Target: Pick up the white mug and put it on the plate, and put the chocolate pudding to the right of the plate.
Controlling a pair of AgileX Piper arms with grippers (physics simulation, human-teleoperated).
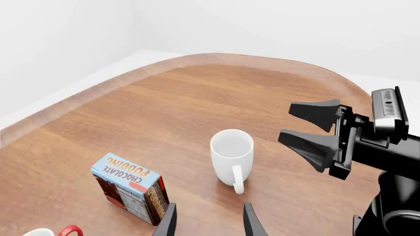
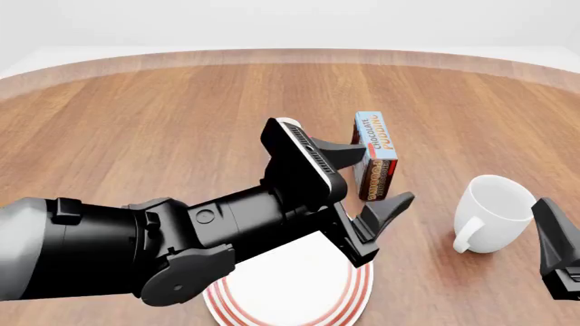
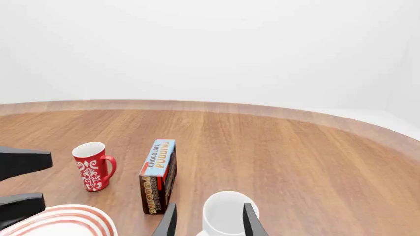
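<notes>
From my seat the white mug (image 2: 494,212) is the right arm's job: it stands upright on the wooden counter (image 2: 163,122), just ahead of my right tool (image 3: 207,220) and a little below it, and in the right wrist view its open mouth shows between the two fingertips. The right tool's fingers stand apart with nothing between them yet. The mug's handle points back toward my side of the counter, so I judge a short drop and a close across the rim or wall would take it.

My left tool (image 2: 363,197) is also spread apart and empty, hanging over the far edge of the red-ringed plate (image 2: 299,299). The mug is well off to its right; the left arm is clearly the farther one. The plate lies left of the right tool, so the carry will run leftward.

The chocolate pudding carton (image 2: 375,155) stands on one narrow side just beyond the left tool, its long axis running away from me. Its light blue face reads "CHOCOLATE PUDDING" in orange, and a nutrition label shows on one side, too small to read. A red mug with white ornament (image 3: 92,165) stands left of the carton.
</notes>
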